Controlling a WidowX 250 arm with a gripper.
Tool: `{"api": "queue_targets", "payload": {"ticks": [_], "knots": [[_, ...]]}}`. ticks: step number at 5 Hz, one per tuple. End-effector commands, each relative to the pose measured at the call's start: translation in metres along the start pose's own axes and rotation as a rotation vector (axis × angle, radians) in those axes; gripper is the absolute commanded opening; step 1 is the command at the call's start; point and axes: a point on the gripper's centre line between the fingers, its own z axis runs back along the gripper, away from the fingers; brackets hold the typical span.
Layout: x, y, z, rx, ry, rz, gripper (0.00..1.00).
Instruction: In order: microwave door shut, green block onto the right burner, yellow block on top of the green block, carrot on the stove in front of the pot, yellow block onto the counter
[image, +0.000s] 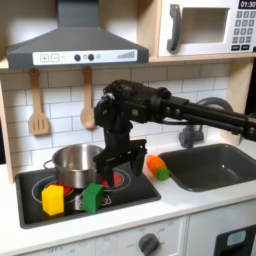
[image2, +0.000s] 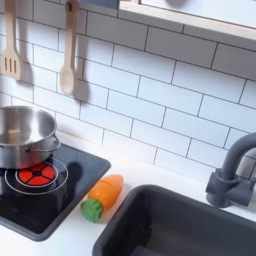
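Green block (image: 93, 196) lower left beside yellow block (image: 53, 200), our end effector (image: 122, 163) spread just above, gripping nothing.

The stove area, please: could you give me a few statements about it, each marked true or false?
1. The microwave door is shut. True.
2. The green block sits on the stove beside the yellow block. True.
3. The carrot lies inside the sink. False: it lies on the counter between stove and sink.
4. The pot stands in the sink. False: it stands on the stove.
5. The yellow block is stacked on the green block. False: they sit side by side.
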Motion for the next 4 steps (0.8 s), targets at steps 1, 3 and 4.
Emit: {"api": "queue_targets", "payload": {"ticks": [1,3,4], "knots": [[0.027,0.032,-0.003,0.044,-0.013,0.097,1.0],[0.025,0.036,-0.004,-0.001,0.017,0.022,1.0],[0.026,0.043,-0.008,0.062,0.037,0.005,1.0]]}}
